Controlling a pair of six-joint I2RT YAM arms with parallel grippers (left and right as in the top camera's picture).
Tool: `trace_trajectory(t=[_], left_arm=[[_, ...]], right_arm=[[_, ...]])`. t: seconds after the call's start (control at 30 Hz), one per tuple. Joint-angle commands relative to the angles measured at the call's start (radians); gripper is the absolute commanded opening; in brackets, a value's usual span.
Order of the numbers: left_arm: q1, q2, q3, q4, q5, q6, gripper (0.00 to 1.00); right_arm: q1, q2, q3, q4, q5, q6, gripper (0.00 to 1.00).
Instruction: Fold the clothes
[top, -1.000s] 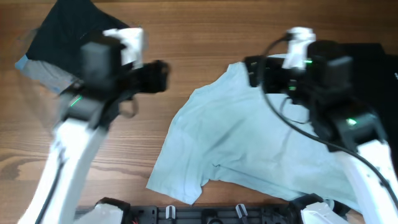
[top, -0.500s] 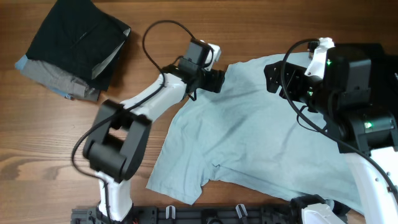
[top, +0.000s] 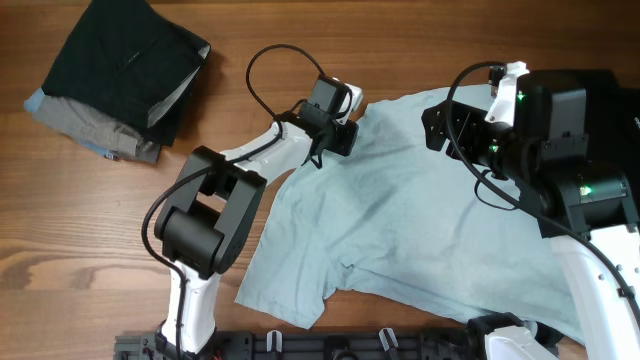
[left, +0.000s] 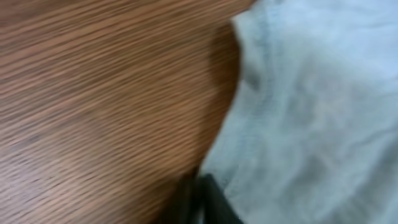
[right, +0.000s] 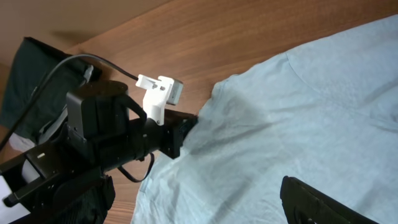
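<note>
1. A pale light-blue T-shirt (top: 400, 220) lies spread but rumpled on the wooden table (top: 100, 230), centre to right, with soft creases across its body.
2. One short sleeve points toward the near edge at lower left; the shirt's right part runs under the right arm.
3. The left gripper (top: 347, 136) sits at the shirt's upper-left edge. Its wrist camera shows only a dark fingertip beside the hem, but it is nearly closed.
4. The right gripper (top: 433, 124) hovers over the shirt's upper edge; its jaws are open.
5. A folded stack of black and grey clothes (top: 115, 70) rests at the far-left corner, well apart from the shirt.
</note>
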Motion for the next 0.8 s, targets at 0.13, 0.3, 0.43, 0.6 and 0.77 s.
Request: trace_trajectory(t=[0.13,0.3,0.43,0.6,0.77], left_arm=[[0.047,0.049,-0.009,-0.079,-0.478,0.001,0.04],[0.158,0.046,-0.009,-0.105,-0.453,-0.035,0.04],[0.180,0.018,-0.009,-0.147,-0.144,0.104,0.08],[0.119,0.013,-0.009,-0.150,0.098,0.126,0.43],[0.037,0.013,-0.009,-0.149,0.114,0.132,0.56]], right_arm=[[-0.003,0.006,0.011,-0.001,-0.012,0.006,0.90],[-0.003,0.008,0.011,-0.002,-0.012,0.003,0.90],[-0.003,0.010,0.011,-0.002,-0.011,-0.003,0.91],[-0.003,0.010,0.011,-0.009,0.015,-0.003,0.91],[-0.003,0.010,0.011,-0.012,0.015,-0.003,0.91]])
